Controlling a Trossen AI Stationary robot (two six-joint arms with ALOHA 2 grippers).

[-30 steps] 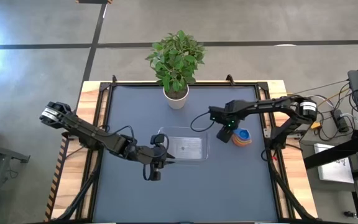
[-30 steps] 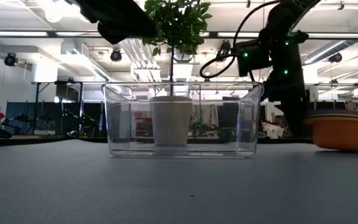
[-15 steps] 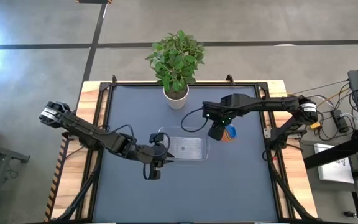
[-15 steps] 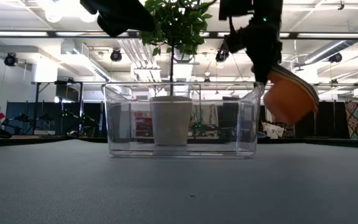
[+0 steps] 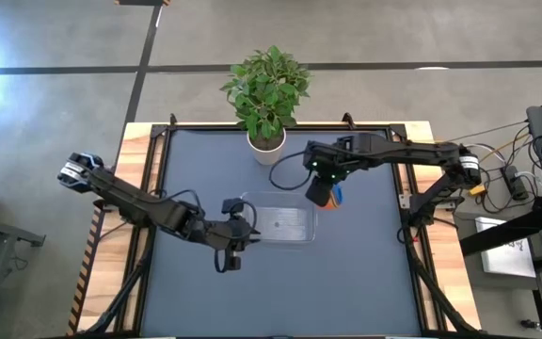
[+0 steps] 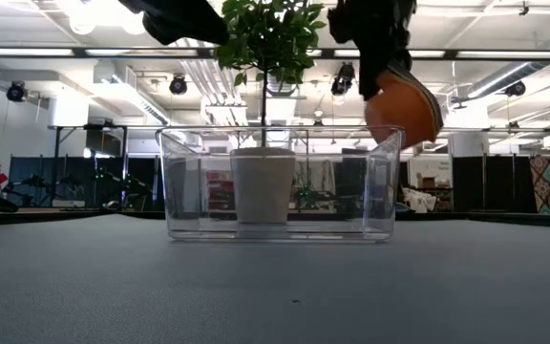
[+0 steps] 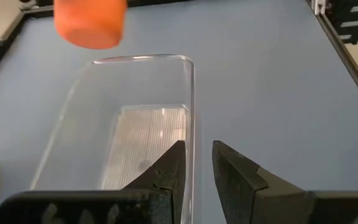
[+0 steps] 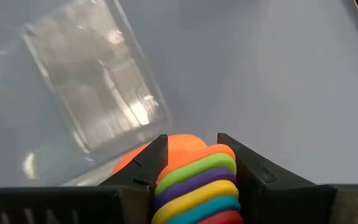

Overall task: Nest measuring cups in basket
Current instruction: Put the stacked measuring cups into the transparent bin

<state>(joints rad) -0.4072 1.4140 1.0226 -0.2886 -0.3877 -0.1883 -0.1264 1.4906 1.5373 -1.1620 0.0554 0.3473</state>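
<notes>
The blue-grey table (image 5: pixel 365 282) carries the clear basket (image 5: pixel 285 224) near its middle, with a potted plant (image 5: pixel 267 94) standing beyond it at the far edge. The left gripper (image 7: pixel 196 163) hangs well above one short wall of the basket, part open and holding nothing. The right gripper (image 8: pixel 195 163) hangs above the table just off the basket's opposite end, its jaws clenched on the handles of the nested measuring cups (image 8: pixel 197 186), whose orange outermost bowl (image 6: pixel 404 107) tilts in the air beside the basket's top edge.
</notes>
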